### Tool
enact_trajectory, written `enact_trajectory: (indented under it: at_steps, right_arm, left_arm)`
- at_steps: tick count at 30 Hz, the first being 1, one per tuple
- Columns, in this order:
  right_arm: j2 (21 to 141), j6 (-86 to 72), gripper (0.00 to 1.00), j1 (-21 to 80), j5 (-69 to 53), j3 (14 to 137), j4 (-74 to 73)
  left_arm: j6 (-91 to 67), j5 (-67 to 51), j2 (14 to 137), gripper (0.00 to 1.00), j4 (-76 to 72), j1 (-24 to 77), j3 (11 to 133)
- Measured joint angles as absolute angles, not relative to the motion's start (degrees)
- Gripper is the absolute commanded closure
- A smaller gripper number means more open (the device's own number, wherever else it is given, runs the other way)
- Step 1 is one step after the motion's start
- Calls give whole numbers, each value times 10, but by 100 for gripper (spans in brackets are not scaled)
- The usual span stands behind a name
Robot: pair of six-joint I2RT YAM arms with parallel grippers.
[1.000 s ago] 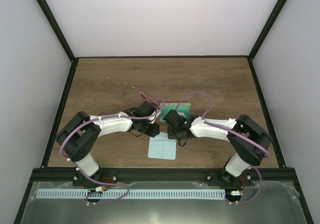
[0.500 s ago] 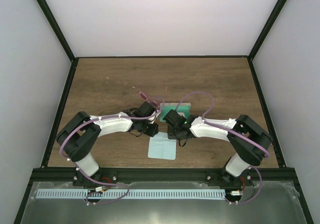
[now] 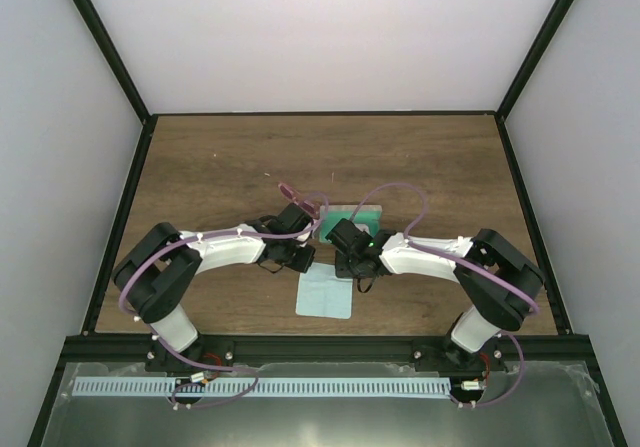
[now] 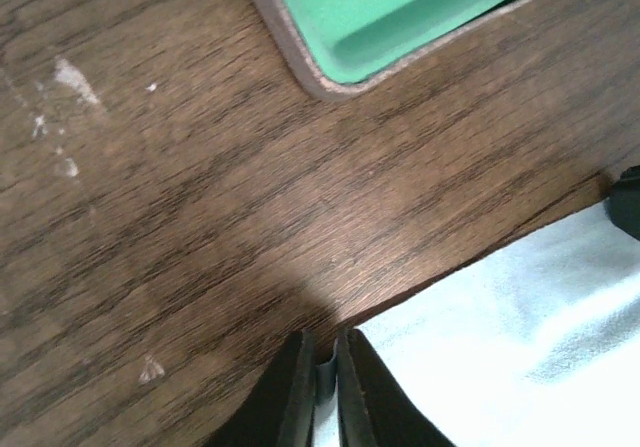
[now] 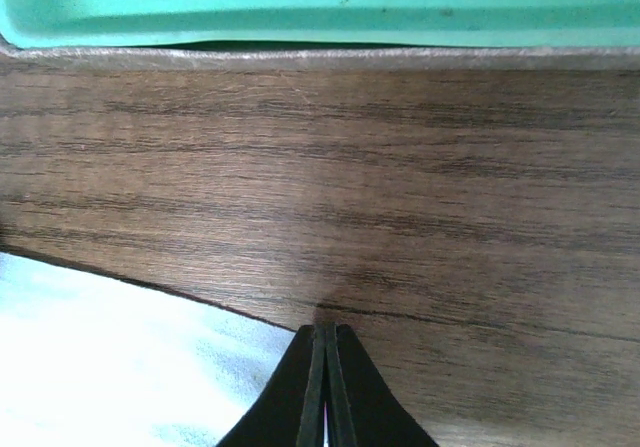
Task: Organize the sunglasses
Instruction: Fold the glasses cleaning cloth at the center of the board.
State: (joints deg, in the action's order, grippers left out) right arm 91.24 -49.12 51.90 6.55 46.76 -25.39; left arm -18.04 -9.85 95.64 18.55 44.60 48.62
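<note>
Two arms, top view: both wrists are brought together at mid counter (image 3: 200, 177), between the green-lined case (image 3: 365, 212) and the far edge of the blue cloth (image 3: 325, 297). The jaw state cannot be read from here.
Sunglasses, top view: only a pink sliver (image 3: 285, 189) is seen, on the counter just beyond the left wrist and left of the case. They are outside the case and not held.
Left jaws, left wrist view: closed on the cloth's far-left corner, with a thin strip of cloth pinched between the tips.
Case, left wrist view: one corner is seen, near the cloth but apart from it.
Risk, left: the pinch is shallow, so the corner could be lost if the cloth is lifted or pulled sharply.
Right jaws, right wrist view: closed, with the tips set at the cloth's far-right corner. Whether any cloth is caught cannot be told.
Risk, right: if nothing is caught, the cloth would be raised by one corner only and would be folded or dragged.
Risk, shared: the sunglasses and case could be knocked by the wrists, being so close.
</note>
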Motion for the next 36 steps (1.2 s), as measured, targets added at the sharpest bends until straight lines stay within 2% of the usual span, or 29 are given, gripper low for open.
enact_trajectory:
  at_steps: [36]
  right_arm:
    - [919,-492,99,530,94,536,-299]
  left_arm:
    - [-173,-101,956,96,233,431,552]
